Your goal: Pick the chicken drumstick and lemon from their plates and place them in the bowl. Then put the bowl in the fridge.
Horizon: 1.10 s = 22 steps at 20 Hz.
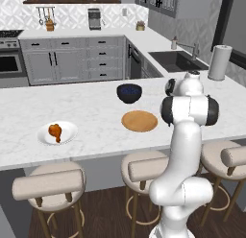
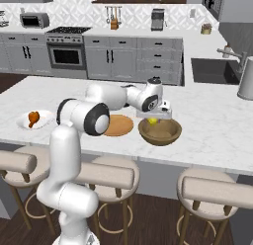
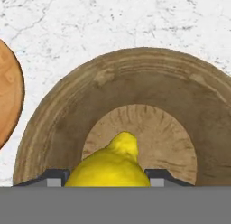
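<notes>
While fingers (image 3: 108, 180) clamp the lemon (image 3: 110, 166) above the bowl (image 3: 54, 128), lower to its middle, then release gently.

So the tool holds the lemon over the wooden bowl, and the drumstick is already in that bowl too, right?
No. The drumstick lies on the white plate, as the left base view shows. The tool does hold the lemon over the wooden bowl.

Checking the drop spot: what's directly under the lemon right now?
The lemon, held between the jaws, hangs over the wooden bowl; its pale floor shows beneath. The patch straight below is covered by the lemon.
</notes>
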### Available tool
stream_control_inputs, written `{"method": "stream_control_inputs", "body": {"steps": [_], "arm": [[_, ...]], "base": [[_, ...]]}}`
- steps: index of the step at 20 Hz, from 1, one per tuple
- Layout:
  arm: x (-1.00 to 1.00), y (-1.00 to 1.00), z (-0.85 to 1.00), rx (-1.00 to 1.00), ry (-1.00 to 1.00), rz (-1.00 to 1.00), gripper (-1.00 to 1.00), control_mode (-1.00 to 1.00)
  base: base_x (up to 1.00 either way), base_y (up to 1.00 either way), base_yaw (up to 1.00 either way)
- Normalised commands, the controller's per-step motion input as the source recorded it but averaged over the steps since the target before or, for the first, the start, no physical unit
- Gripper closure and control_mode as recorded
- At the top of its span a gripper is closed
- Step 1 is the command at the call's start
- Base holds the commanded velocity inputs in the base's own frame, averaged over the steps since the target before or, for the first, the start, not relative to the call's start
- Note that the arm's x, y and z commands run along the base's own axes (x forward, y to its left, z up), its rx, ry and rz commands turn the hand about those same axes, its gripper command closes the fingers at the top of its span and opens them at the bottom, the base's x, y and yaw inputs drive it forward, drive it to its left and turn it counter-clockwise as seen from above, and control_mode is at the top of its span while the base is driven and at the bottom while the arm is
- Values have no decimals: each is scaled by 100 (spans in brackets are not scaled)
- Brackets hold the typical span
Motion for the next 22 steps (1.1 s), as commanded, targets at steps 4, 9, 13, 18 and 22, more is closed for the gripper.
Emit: {"method": "stream_control_inputs", "body": {"steps": [4,9,13,18,22], "arm": [[0,-46,-77,-2,0,0,-100,-100],[0,-10,-28,0,1,0,-100,-100],[-9,-3,3,0,0,0,-100,-100],[-28,7,12,0,-1,0,-100,-100],[-82,91,91,0,-11,5,-100,-100]], "base": [[0,0,0],[0,0,0],[0,0,0],[0,0,0],[0,0,0]]}}
